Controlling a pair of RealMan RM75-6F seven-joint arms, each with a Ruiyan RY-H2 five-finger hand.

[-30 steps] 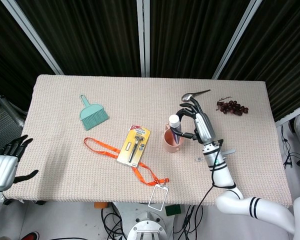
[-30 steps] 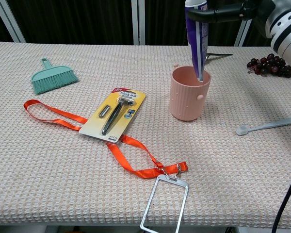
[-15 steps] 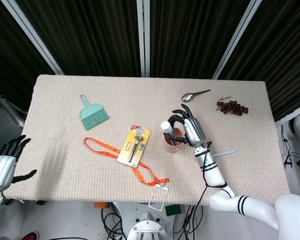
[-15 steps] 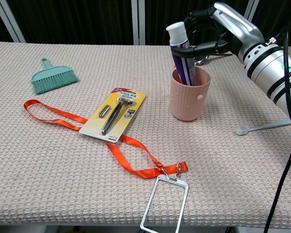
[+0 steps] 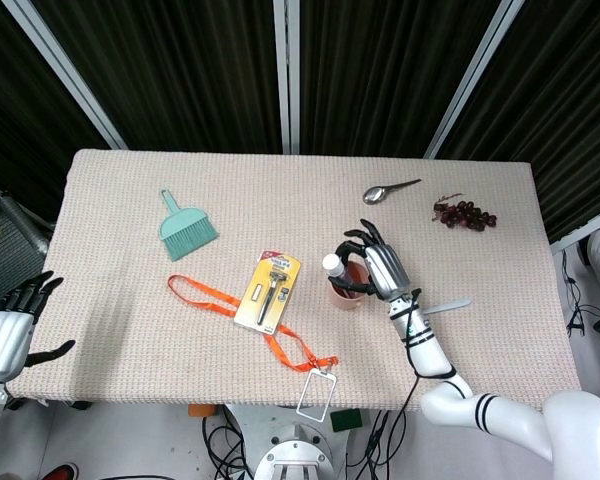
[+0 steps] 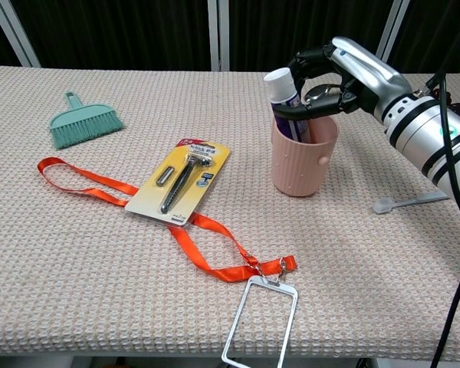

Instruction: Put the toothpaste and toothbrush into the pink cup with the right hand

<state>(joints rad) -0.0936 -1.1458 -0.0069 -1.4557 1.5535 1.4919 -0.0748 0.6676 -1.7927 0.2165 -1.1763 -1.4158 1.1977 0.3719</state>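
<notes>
The right robot hand (image 6: 345, 73) curls its fingers (image 6: 310, 58) around a toothpaste tube (image 6: 282, 96) standing in a pink cup (image 6: 303, 157) near the middle of the table (image 6: 77, 253). The tube's white cap leans left above the rim; its lower part is hidden inside the cup, and the head view shows little more than the cap (image 5: 332, 264) beside the dark fingers. The thumb reaches across the cup's mouth, so the contact is partly masked, but the robot hand appears to grasp the tube.

The toothbrush (image 6: 411, 201) lies on the table to the right of the cup, apart from it; its far end is covered by the right forearm in the chest view, and in the head view only a pale sliver (image 5: 448, 305) shows past the wrist.

The left robot hand (image 5: 15, 325) hangs off the table's left edge, fingers spread and holding nothing; the chest view does not show it.

Left of the cup lie a packaged razor (image 6: 179, 181) on a yellow card, resting over an orange lanyard (image 6: 100, 184) whose clear badge holder (image 6: 259, 322) runs off the near edge. A teal brush (image 6: 84, 123) sits far left. A spoon (image 5: 388, 189) and a bunch of grapes (image 5: 464, 214) lie at the far right, largely blocked by the arm in the chest view.
</notes>
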